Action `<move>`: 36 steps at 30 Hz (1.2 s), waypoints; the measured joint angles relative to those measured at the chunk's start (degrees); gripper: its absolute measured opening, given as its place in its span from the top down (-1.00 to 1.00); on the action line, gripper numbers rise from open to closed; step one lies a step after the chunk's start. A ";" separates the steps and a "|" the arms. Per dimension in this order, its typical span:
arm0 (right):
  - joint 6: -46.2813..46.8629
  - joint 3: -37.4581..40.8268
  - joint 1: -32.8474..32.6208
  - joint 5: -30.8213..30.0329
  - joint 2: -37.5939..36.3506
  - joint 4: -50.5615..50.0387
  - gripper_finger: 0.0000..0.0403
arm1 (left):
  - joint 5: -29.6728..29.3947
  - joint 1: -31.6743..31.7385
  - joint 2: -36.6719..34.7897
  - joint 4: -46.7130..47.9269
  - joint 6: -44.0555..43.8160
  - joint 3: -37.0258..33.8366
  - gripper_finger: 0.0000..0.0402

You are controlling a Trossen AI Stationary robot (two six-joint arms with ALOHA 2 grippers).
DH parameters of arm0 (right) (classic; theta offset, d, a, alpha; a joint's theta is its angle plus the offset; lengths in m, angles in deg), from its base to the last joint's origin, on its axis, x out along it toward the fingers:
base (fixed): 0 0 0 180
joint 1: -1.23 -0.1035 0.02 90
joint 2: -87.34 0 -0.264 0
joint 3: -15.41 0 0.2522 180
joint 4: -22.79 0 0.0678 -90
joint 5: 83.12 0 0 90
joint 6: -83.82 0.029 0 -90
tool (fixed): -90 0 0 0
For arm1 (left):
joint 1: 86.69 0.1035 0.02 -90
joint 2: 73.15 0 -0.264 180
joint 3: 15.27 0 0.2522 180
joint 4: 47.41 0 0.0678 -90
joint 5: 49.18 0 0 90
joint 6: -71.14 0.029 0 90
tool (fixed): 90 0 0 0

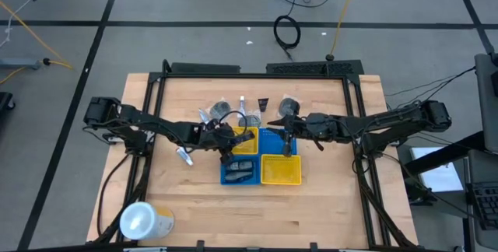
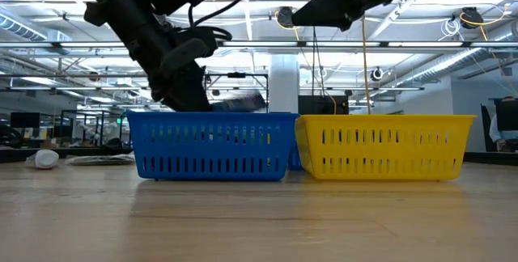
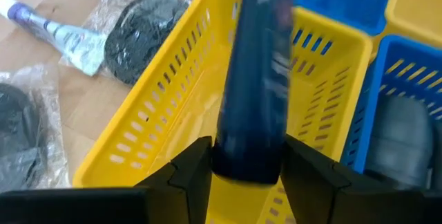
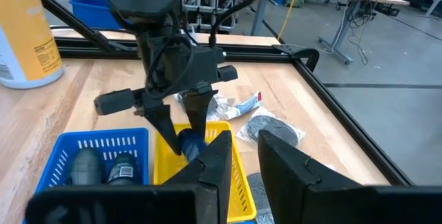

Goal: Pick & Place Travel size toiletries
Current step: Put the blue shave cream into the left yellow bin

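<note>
My left gripper [image 1: 229,141] hangs over the far yellow tray [image 3: 131,148], fingers slanting down and spread. A dark blue bottle [image 3: 252,92] shows blurred between the fingers, its far end over the tray; in the right wrist view the bottle [image 4: 189,143] lies at the fingertips inside the tray. My right gripper [image 1: 274,124] hovers higher, above the far blue tray [image 1: 272,137], with a narrow gap and nothing in it. Dark round pieces in clear wrappers [image 3: 141,34] and a white tube [image 3: 48,30] lie on the table beyond the trays. My left gripper has the bottle's near end [image 3: 248,165] between its two fingers, which come slanting down from the table's left. The bottle is smeared by motion, and I cannot tell whether the fingers touch it.
Four slotted trays stand in a square. The near blue tray [image 1: 226,178] holds dark bottles [image 4: 121,169]. The near yellow tray [image 1: 268,180] is beside it. A white tube [image 1: 184,156] lies left of the trays. A large white-topped yellow cylinder [image 1: 145,221] lies at the near left.
</note>
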 joint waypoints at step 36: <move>-3.08 0.00 23.06 6.12 19.56 10.65 -0.06 | -0.45 -0.04 0.00 -6.49 2.58 0.00 -0.07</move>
